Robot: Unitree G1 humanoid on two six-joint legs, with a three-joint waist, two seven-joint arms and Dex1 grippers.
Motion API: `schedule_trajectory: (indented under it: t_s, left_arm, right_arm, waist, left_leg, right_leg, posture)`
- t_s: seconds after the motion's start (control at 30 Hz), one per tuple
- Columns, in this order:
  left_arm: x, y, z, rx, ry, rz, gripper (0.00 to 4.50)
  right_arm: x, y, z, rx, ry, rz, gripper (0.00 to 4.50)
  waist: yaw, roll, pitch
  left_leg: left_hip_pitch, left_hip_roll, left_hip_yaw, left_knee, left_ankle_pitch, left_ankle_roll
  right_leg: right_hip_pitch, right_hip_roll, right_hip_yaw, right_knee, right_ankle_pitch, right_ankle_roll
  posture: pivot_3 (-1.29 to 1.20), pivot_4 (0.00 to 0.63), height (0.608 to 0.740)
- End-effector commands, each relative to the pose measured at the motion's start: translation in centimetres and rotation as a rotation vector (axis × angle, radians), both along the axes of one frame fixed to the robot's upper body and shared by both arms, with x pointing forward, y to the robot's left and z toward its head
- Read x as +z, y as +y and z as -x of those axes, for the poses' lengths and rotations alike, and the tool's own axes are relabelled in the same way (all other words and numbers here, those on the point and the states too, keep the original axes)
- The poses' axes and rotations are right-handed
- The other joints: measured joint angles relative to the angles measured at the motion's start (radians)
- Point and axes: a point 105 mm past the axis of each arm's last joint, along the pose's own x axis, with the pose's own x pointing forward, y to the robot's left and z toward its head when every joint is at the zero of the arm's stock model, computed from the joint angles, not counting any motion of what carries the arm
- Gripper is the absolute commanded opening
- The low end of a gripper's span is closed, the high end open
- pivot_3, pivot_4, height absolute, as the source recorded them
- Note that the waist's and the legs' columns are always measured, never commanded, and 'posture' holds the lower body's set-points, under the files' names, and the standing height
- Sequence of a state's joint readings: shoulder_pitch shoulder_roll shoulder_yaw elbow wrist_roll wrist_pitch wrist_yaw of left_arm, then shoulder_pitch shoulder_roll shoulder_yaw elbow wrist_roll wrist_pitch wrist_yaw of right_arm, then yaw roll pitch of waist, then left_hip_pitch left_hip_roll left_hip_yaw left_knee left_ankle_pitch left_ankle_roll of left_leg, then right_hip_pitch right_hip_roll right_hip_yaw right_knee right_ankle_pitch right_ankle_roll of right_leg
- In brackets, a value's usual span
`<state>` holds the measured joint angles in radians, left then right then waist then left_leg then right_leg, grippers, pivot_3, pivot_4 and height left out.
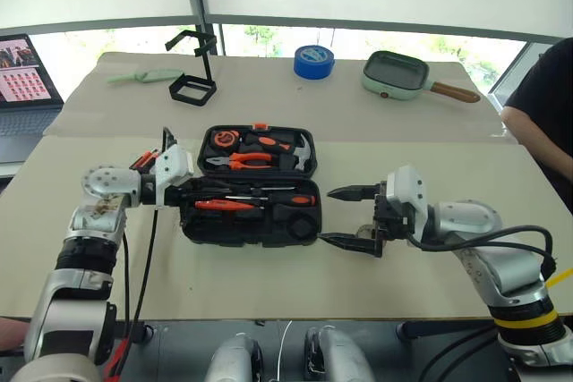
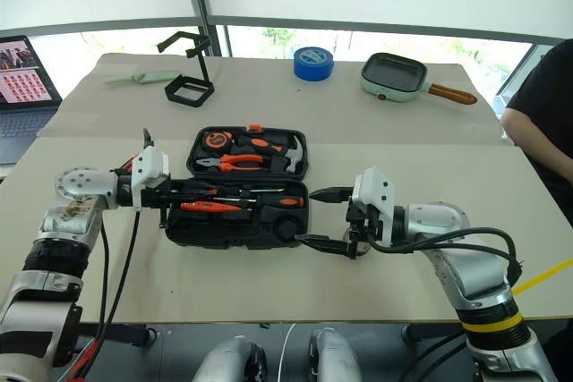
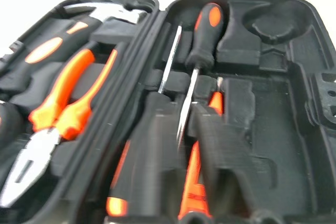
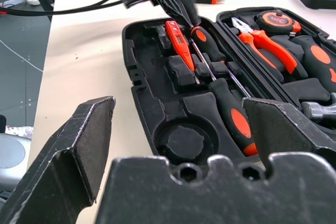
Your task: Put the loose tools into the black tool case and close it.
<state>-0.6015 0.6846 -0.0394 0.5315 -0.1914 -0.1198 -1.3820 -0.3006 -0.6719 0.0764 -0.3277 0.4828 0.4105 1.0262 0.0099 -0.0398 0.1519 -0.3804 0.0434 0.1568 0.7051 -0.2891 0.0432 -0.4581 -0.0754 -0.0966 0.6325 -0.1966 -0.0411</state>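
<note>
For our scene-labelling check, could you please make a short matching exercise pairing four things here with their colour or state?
Things:
1. tool case
2. big tape roll
3. left claw
4. right claw

States:
A. blue
B. shut
C. lying open
D. open wide

Pairs: 1-C, 2-A, 3-B, 4-D

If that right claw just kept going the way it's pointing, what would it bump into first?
Most likely the near right end of the black tool case. The right gripper stands open beside it, pointing at that end, by the round recess; the exact height is hard to judge.
</note>
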Motion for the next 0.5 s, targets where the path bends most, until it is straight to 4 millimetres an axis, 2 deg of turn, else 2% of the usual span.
schedule_trajectory:
  t_s: [0.03, 0.27, 0.5]
  left_arm:
    - [-1.9, 0.6, 0.9, -0.02, 0.0, -0.07, 0.02]
    - [-2.8, 0.6, -0.2, 0.08, 0.029, -0.035, 0.02]
    - [-2.5, 0.8, 0.4, 0.089, 0.03, 0.025, 0.02]
  right_arm:
    - [0.4, -0.4, 0.2, -0.012, -0.036, -0.015, 4.5]
    - [0.5, -0.3, 0.2, -0.013, -0.031, -0.018, 4.5]
    - [0.8, -0.1, 0.4, -0.008, -0.026, -0.036, 4.5]
  waist:
    - [-0.002, 0.0, 0.0]
    - [-0.001, 0.0, 0.0]
    - [-0.004, 0.0, 0.0]
  left_leg:
    - [0.0, 0.0, 0.0, 0.0, 0.0, 0.0]
    - [0.003, 0.001, 0.0, 0.0, -0.002, 0.004]
    - [0.005, 0.001, 0.0, 0.0, -0.001, 0.002]
  right_leg:
    - [0.0, 0.0, 0.0, 0.0, 0.0, 0.0]
    - [0.002, -0.001, 0.001, 0.002, 0.0, 0.0]
    - [0.001, 0.0, 0.001, 0.003, 0.0, 0.0]
  posture:
    - [0.0, 0.15, 0.74]
    - [0.0, 0.15, 0.74]
    - [0.0, 0.15, 0.74]
